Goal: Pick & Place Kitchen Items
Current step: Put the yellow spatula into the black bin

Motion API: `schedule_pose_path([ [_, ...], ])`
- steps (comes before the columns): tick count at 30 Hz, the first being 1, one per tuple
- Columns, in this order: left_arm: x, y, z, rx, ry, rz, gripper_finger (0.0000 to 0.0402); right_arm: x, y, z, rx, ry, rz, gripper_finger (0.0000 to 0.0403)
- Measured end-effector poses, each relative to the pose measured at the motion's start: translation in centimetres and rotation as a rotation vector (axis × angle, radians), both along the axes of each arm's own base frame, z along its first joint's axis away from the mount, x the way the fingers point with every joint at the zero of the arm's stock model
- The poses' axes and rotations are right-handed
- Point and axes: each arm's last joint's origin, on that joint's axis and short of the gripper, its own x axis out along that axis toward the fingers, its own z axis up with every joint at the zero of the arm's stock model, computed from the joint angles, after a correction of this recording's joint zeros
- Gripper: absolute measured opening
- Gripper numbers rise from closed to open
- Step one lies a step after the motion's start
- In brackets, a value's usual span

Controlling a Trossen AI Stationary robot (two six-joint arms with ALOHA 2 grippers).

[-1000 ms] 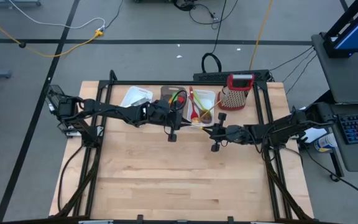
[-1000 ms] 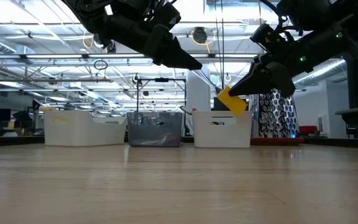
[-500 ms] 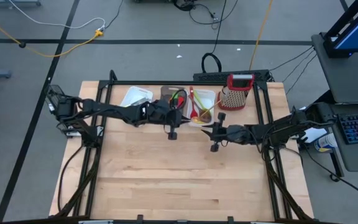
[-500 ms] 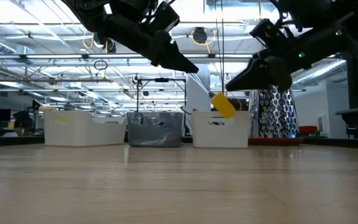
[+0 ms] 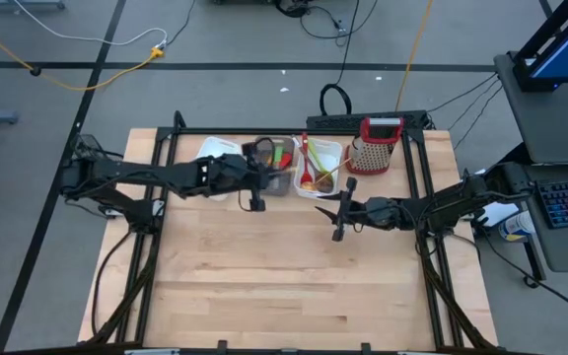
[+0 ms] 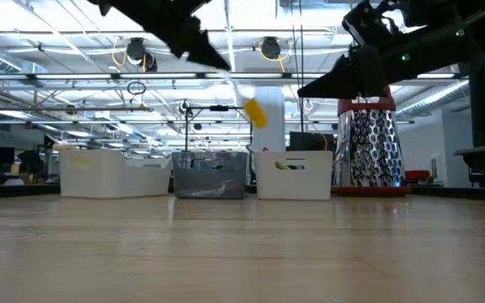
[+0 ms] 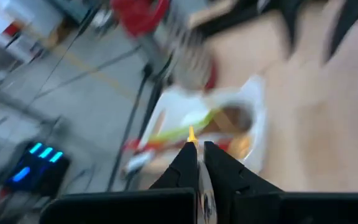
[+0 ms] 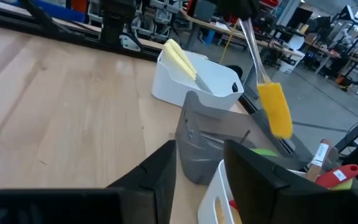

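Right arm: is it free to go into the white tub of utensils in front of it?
Probably yes. The right gripper hangs open and empty just short of the white tub, nothing lies between them, and the left gripper carries the yellow spatula over the other tubs.

Left wrist view is smearing: the tub (image 7: 241,118), its utensils (image 7: 179,134) and the grater (image 7: 185,50) are showing only as streaks. In the low view the left gripper (image 6: 213,57) is running off the top edge, its arm cut away. The tub walls there are hiding the tubs' contents. From above, the utensils (image 5: 314,168) are small but distinguishable by colour. The yellow spatula's (image 8: 272,109) handle top is disappearing behind a dark blurred shape.
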Motion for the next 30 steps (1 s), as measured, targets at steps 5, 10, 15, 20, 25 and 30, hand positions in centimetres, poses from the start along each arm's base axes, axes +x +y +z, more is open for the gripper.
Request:
schedule_pose_path([
  [5,-0.4,1.7,-1.2,0.021,0.105,0.121,0.0004,0.0,0.0,0.0,0.016,-0.006,-0.003,0.0125],
  [10,0.6,3.9,-3.8,-0.003,0.182,0.184,0.0006,0.0,0.0,0.0,0.017,-0.006,-0.004,0.0121],
  [15,2.0,5.8,-6.6,0.065,0.253,0.225,0.0006,0.0,0.0,0.0,0.016,-0.004,-0.004,0.0123],
  [20,2.9,6.8,-8.1,0.134,0.260,0.298,0.0004,0.0,0.0,0.0,0.016,-0.001,-0.004,0.0119],
  [25,3.3,6.9,-9.7,0.066,0.291,0.243,0.0022,0.0,0.0,-0.1,0.011,0.004,-0.003,0.0118],
  [30,3.6,6.5,-10.2,0.041,0.300,0.220,0.0068,0.0,0.0,-0.1,0.010,0.007,-0.003,0.0116],
])
